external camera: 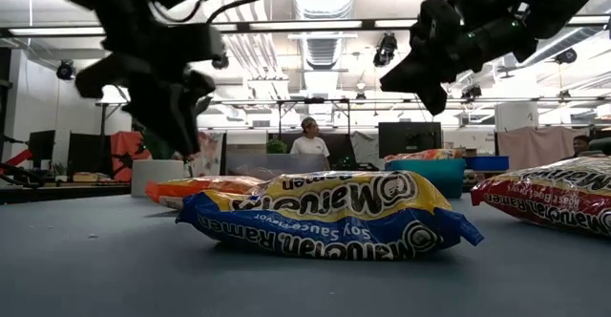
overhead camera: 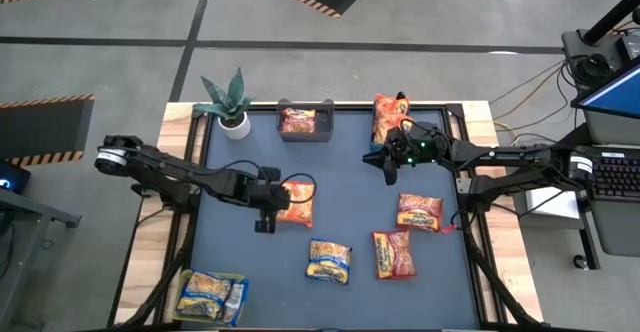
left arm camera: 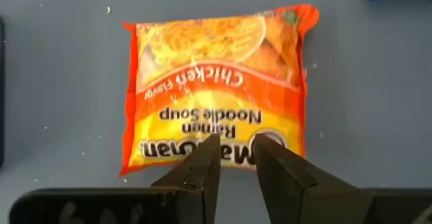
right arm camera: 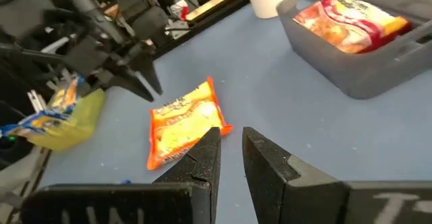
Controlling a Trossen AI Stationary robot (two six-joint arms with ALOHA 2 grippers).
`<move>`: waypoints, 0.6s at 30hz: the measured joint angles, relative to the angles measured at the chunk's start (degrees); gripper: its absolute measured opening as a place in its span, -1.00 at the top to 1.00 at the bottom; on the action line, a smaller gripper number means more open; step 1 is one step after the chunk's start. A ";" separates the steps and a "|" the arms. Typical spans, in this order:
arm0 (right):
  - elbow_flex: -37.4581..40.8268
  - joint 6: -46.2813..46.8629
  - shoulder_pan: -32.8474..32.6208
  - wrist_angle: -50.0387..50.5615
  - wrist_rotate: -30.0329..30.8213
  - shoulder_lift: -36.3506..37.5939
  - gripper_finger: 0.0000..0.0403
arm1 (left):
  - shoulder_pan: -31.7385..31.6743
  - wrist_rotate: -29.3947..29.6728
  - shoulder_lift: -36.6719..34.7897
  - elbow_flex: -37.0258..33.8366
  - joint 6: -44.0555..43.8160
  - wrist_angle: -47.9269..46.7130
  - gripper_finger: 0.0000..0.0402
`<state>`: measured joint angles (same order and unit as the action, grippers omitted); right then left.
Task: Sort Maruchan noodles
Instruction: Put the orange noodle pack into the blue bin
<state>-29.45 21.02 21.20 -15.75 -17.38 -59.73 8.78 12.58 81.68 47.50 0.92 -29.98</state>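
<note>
**Maruchan noodles spread over the tabletop, both grippers empty**

Maruchan noodles lie as flat plastic packets on the dark tabletop (overhead camera: 350,182). An orange chicken packet (overhead camera: 296,203) lies flat just beside the left gripper (overhead camera: 266,215), which hangs above the packet's near edge with its fingers narrowly apart, holding nothing. A yellow-and-blue packet (overhead camera: 329,260) and two red-pink packets (overhead camera: 392,253) (overhead camera: 420,212) lie nearer the front. The right gripper (overhead camera: 389,168) hovers over bare tabletop, fingers nearly together, empty. One packet sits in a grey bin (overhead camera: 305,132) at the back.
</note>
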 joint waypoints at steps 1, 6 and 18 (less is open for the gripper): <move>-0.45 0.08 -0.43 -0.04 0.08 -0.21 0.74 | -0.06 0.08 -0.83 -1.52 0.44 1.34 0.62; -2.08 2.28 -4.60 -7.01 2.93 -3.49 0.74 | -0.99 0.19 -4.84 -9.43 2.41 14.12 0.62; -13.29 9.91 -9.65 -9.60 2.87 -21.22 0.74 | -3.80 -0.71 -7.35 -19.38 3.26 28.22 0.62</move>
<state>-42.74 30.93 11.55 -25.35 -14.51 -80.95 4.97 11.87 74.33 28.11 4.18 -1.76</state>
